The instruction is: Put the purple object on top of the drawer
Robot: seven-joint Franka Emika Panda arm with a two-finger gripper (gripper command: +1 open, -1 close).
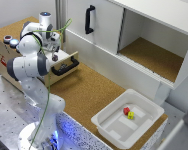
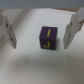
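Wrist view shows the purple cube [image 2: 48, 38] lying free between the wide-open gripper [image 2: 42, 33] fingers. Exterior view shows it just below the gripper, over the drawer [image 1: 24, 59].

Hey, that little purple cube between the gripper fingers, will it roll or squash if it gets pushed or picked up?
The purple cube looks flat-faced with square edges, so it would probably slide or tip, not roll. It appears rigid, likely holding shape under a pinch. It sits small between the open gripper fingers, so it is probably light, though its smooth faces might slip.
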